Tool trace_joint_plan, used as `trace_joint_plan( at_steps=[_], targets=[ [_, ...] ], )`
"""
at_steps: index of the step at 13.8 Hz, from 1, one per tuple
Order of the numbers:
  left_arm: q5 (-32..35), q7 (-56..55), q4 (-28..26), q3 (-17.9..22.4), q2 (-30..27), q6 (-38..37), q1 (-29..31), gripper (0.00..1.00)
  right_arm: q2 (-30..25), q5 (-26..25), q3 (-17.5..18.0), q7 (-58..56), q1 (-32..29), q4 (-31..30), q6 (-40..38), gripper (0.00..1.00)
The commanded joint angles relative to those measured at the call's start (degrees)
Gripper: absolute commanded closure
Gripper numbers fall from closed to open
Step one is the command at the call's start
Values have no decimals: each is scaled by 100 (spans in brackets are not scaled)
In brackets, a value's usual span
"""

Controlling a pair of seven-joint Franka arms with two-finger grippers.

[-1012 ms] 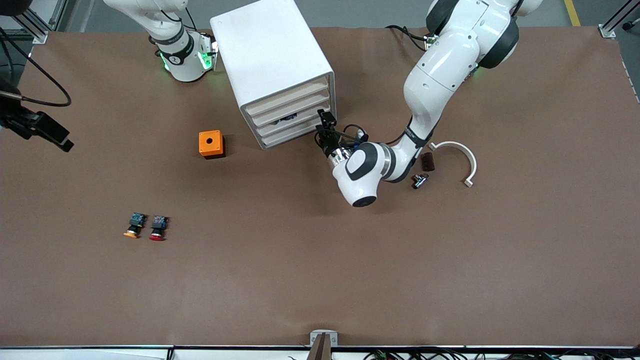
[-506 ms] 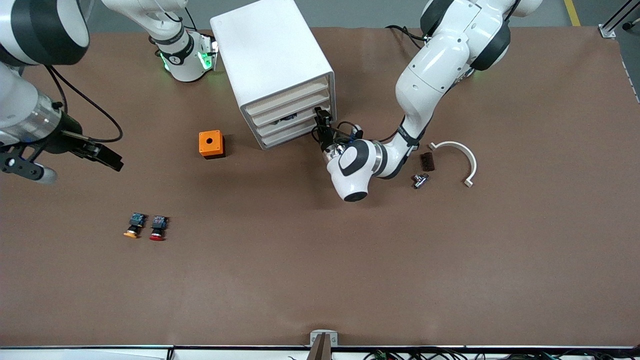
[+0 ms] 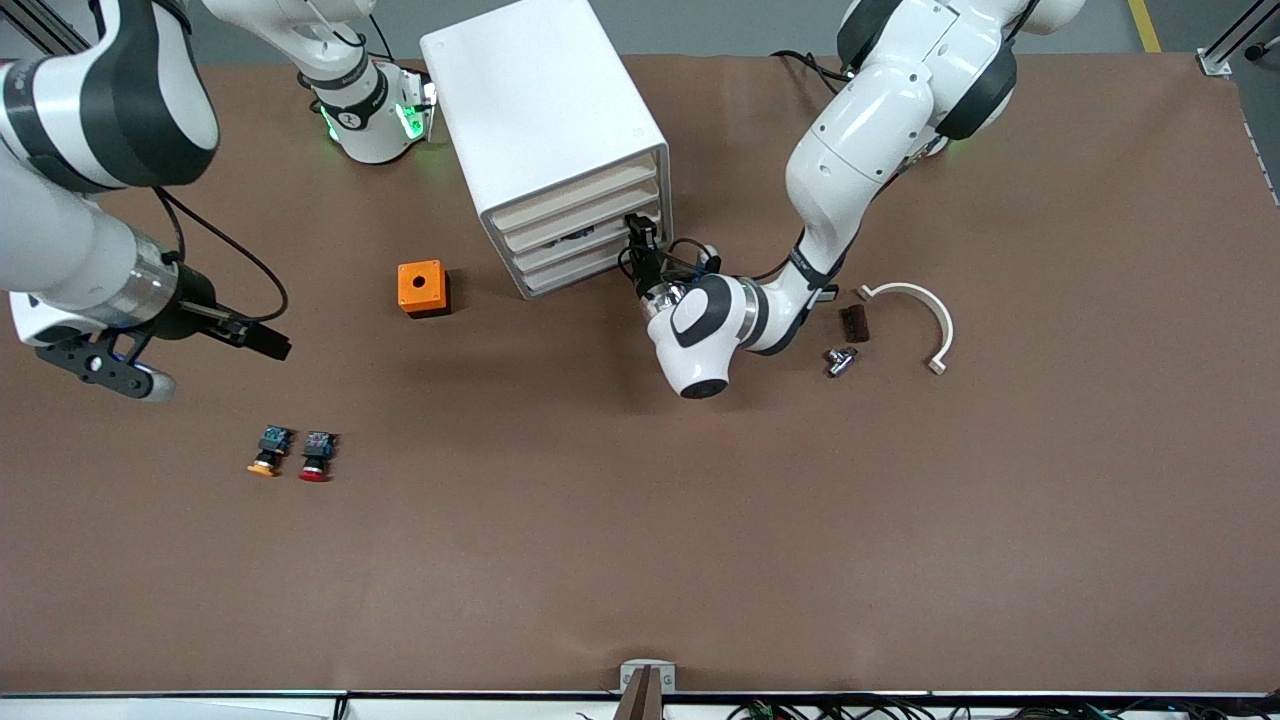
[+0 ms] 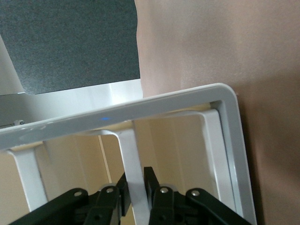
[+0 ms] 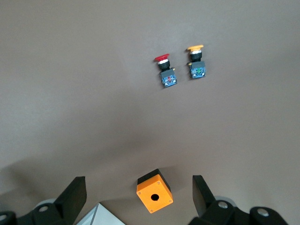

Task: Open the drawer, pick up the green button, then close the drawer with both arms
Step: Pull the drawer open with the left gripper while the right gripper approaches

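The tall white cabinet (image 3: 540, 110) stands near the robots' bases with its four drawers pushed in. My left gripper (image 3: 640, 238) is at the front of the drawer (image 3: 578, 252), third from the top, at the corner toward the left arm's end. In the left wrist view the left gripper (image 4: 137, 190) is shut on a white bar of that drawer (image 4: 132, 159). The button is hidden; a small dark shape (image 3: 573, 236) shows just above the drawer front. My right gripper (image 3: 265, 345) hangs open over the table toward the right arm's end, with nothing between its fingers (image 5: 75, 192).
An orange box with a hole (image 3: 422, 287) (image 5: 154, 191) sits beside the cabinet. A red-capped button (image 3: 315, 456) and a yellow-capped one (image 3: 268, 452) lie nearer the front camera. A white curved piece (image 3: 941, 311), a brown block (image 3: 854, 323) and a small metal part (image 3: 840, 360) lie beside the left arm.
The left gripper moved in against the cabinet front and shut on the drawer's bar. The right arm swung into view, its open gripper travelling over the table toward the orange box.
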Motion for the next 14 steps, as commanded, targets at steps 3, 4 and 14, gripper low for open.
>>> trace_joint_plan(
  at_steps=[3,4,14],
  targets=[
    [-98,-51,91,21,17,-49,55,88,252,381,-22,152,14,63,-28,0],
    [-98,-51,91,39,17,-41,143,87,279,540,-22,161,5,45,-46,0],
    [-484,-51,187,74,26,223,1048,80,639,1034,-22,2777,1050,-34,24,0]
  ],
)
